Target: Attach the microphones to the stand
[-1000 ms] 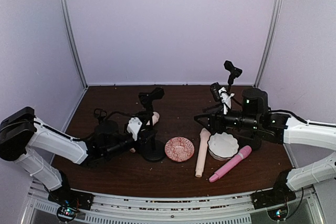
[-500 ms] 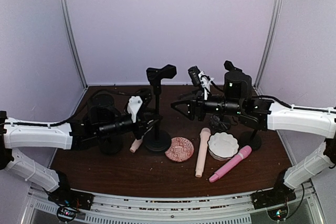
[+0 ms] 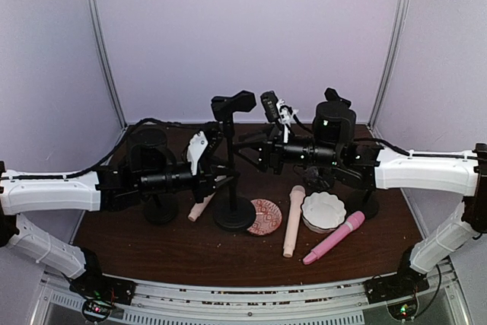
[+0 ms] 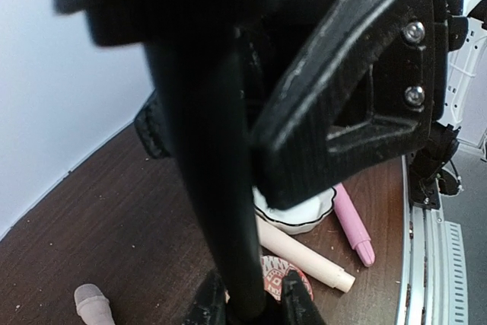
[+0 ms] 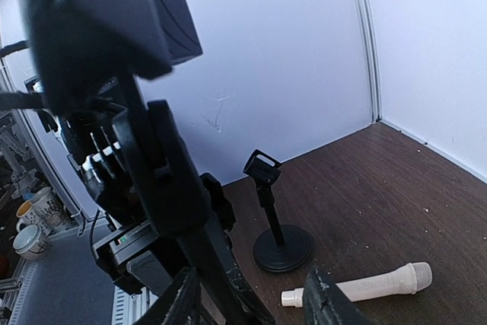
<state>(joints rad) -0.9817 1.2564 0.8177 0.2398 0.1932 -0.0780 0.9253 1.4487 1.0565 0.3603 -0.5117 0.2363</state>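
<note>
A black stand (image 3: 230,159) stands upright at mid-table, its clip (image 3: 233,104) on top and its round base (image 3: 234,215) low. My left gripper (image 3: 218,179) is shut on its pole (image 4: 204,150), fingertips (image 4: 297,298) pinching it low down. From the right, my right gripper (image 3: 255,150) straddles the same pole (image 5: 221,279) with its jaws open and a gap at one finger (image 5: 327,298). Three microphones lie on the table: a cream one (image 3: 292,221), a pink one (image 3: 333,237) and another cream one (image 3: 201,207) left of the base.
A red patterned dish (image 3: 261,217) and a white scalloped bowl (image 3: 323,211) sit between the microphones. A second stand (image 3: 160,207) is behind my left arm; a third (image 3: 335,99) stands at back right. Purple walls close in three sides.
My left arm raised the stand upright and shifted it right. My right gripper swung up and left to the pole, its jaws narrowing.
</note>
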